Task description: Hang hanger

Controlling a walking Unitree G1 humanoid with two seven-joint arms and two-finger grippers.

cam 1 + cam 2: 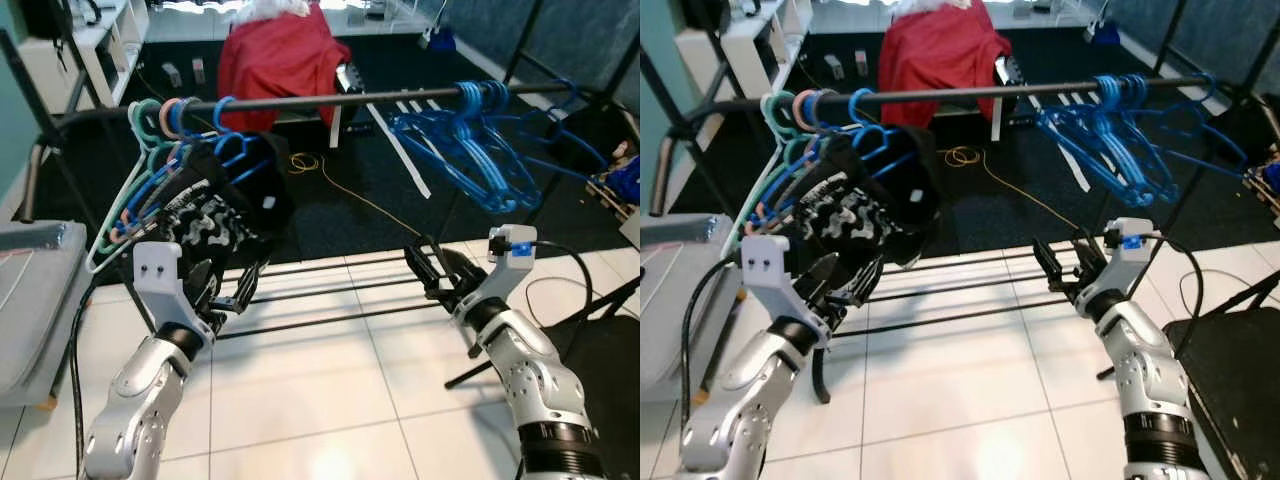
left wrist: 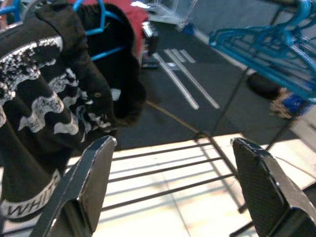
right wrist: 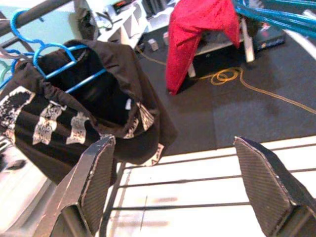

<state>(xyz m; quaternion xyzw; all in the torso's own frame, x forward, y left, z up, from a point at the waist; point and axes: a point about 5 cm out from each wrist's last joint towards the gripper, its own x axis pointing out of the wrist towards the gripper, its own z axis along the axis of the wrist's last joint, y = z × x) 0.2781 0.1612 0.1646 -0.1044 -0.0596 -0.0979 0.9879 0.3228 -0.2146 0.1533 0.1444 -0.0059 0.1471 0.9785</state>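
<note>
A black rail (image 1: 330,100) crosses the scene at chest height. At its left end hang mint, pink and blue hangers (image 1: 165,120). One blue hanger (image 3: 54,52) carries a black garment with white print (image 1: 215,210). A bunch of bare blue hangers (image 1: 480,145) hangs at the rail's right end. My left gripper (image 1: 238,290) is open and holds nothing, just below and in front of the black garment (image 2: 44,113). My right gripper (image 1: 435,270) is also open, low under the bare blue hangers, with nothing between its fingers (image 3: 94,177).
The rack's lower bars (image 1: 330,290) run over white floor tiles between my grippers. A red cloth (image 1: 280,55) drapes over furniture behind the rail. A yellow cable (image 1: 305,160) lies on the dark carpet. A grey surface (image 1: 30,300) is at my left, and a black case (image 1: 1230,380) at my right.
</note>
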